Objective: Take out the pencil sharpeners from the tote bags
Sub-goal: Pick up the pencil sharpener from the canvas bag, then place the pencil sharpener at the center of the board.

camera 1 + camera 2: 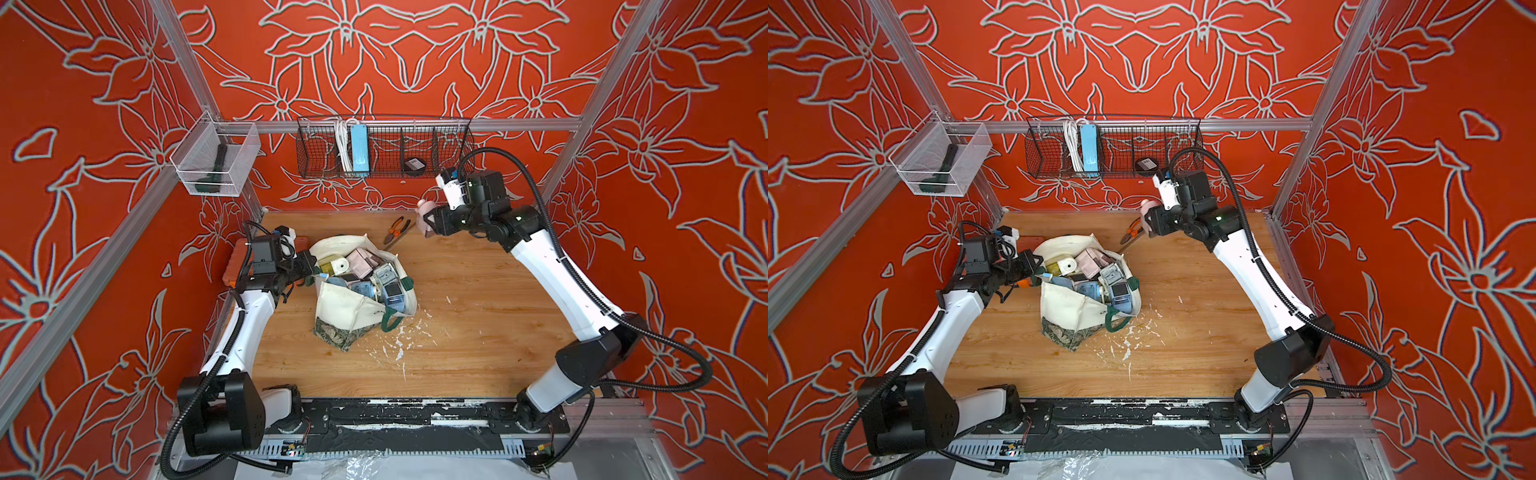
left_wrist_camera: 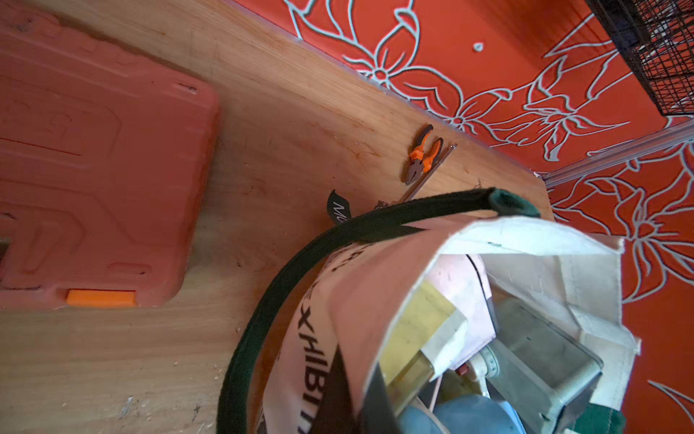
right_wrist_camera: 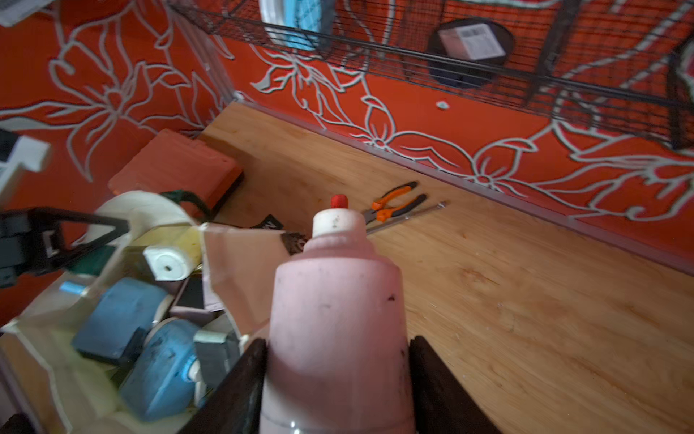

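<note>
Wooden table [image 1: 478, 324], marked with white flecks, fills the middle of both top views, between red walls [image 1: 104, 124] with a flower pattern.

Your right gripper [image 1: 429, 224] sits in the upper middle of the frame, a little right of centre. Its jaws are about half open and they clamp the pink sharpener [image 1: 424, 210] from two sides. In the right wrist view the dark fingers [image 3: 233, 387] press on both flanks of its body, and its white cap with the red tip points away from the wrist. The right arm reaches up from the lower right corner, bends at the elbow, and its wrist points to the left of the frame, near the pliers [image 1: 395, 230].

Your left gripper [image 1: 316, 273], at centre left, is fully closed on the rim of the tote bag [image 1: 340, 307], beside the green strap [image 2: 285, 270]. The left arm rises from the lower left, with the forearm low and the wrist pointing right, above the orange tool case [image 2: 94, 169].

The tote bag lies open in the middle of the table, and the other pencil sharpeners [image 1: 365, 274] are piled inside it, pink, blue, yellow and grey.
</note>
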### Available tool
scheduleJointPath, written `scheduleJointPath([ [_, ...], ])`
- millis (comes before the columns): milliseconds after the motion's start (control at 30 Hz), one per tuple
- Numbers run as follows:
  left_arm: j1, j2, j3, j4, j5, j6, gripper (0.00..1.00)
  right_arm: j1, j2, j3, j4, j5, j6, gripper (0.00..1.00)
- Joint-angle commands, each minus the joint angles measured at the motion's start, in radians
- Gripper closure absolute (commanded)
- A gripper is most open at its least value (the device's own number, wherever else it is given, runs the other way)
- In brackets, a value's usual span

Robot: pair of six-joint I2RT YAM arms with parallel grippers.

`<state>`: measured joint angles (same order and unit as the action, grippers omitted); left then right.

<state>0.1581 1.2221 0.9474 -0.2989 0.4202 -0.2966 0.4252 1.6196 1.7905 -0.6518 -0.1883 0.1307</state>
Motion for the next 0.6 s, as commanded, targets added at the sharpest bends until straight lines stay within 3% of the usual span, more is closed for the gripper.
scheduleJointPath([
  [0, 0.006, -0.043, 0.003, 0.044, 0.003, -0.008, 1.00, -0.045, 0.028, -0.078, 0.173, -0.007, 0.107, 0.84],
  [133, 0.007, -0.044, 0.001, 0.046, 0.004, -0.008, 1.00, -0.070, 0.122, -0.118, 0.282, 0.018, 0.113, 0.85],
  [567, 0.006, -0.039, -0.001, 0.043, -0.007, -0.007, 1.00, -0.085, 0.487, 0.046, 0.382, 0.103, 0.127, 0.82],
])
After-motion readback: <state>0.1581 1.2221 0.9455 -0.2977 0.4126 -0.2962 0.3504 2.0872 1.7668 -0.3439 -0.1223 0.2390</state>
